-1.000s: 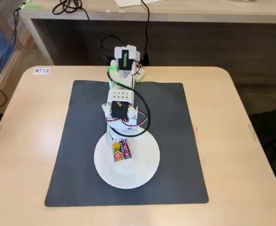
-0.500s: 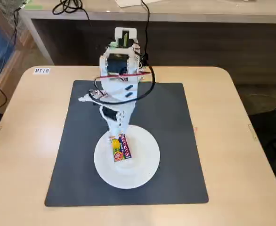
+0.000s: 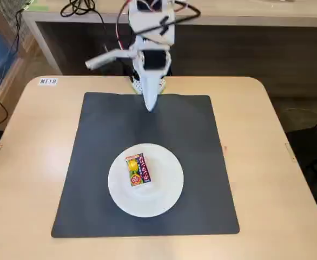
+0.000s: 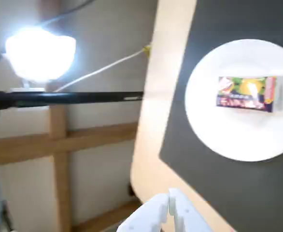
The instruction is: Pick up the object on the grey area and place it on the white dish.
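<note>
The small dark purple box (image 3: 137,169) with yellow, green and red print lies flat on the round white dish (image 3: 161,192), left of the dish's middle. The dish sits on the dark grey mat (image 3: 191,130), toward its front. In the wrist view the box (image 4: 247,93) lies on the dish (image 4: 238,140) at the upper right, with the mat (image 4: 219,29) around it. My white gripper (image 3: 151,105) hangs over the mat's far edge, well away from the dish, with its jaws together and empty. Its fingertips (image 4: 170,203) show at the bottom of the wrist view.
The mat lies on a light wooden table (image 3: 34,146) with a small label (image 3: 47,81) at the far left corner. Cables (image 3: 83,8) and a shelf run behind the arm's base. A bright lamp (image 4: 40,53) and wooden frame fill the wrist view's left.
</note>
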{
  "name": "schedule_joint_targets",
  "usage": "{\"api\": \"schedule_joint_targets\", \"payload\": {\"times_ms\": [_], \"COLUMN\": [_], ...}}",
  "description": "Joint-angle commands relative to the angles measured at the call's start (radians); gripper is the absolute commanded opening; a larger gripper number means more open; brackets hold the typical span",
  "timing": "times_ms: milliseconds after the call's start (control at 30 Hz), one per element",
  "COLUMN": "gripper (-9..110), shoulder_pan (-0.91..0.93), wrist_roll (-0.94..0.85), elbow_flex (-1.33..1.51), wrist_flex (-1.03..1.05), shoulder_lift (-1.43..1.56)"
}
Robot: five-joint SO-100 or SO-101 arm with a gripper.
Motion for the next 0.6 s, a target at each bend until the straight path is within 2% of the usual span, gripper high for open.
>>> {"api": "schedule_joint_targets", "payload": {"times_ms": [0,233,433,567], "gripper": [0,0,0,0], "shoulder_pan": [0.014,0.008,0.055,0.084], "wrist_roll": [0.054,0.091,0.104,0.120], "elbow_flex": [0.491,1.117,1.493,1.694], "wrist_flex": [-0.147,-0.350,-0.448,-0.436], "shoulder_lift": [0.403,0.762,0.939,1.134]}}
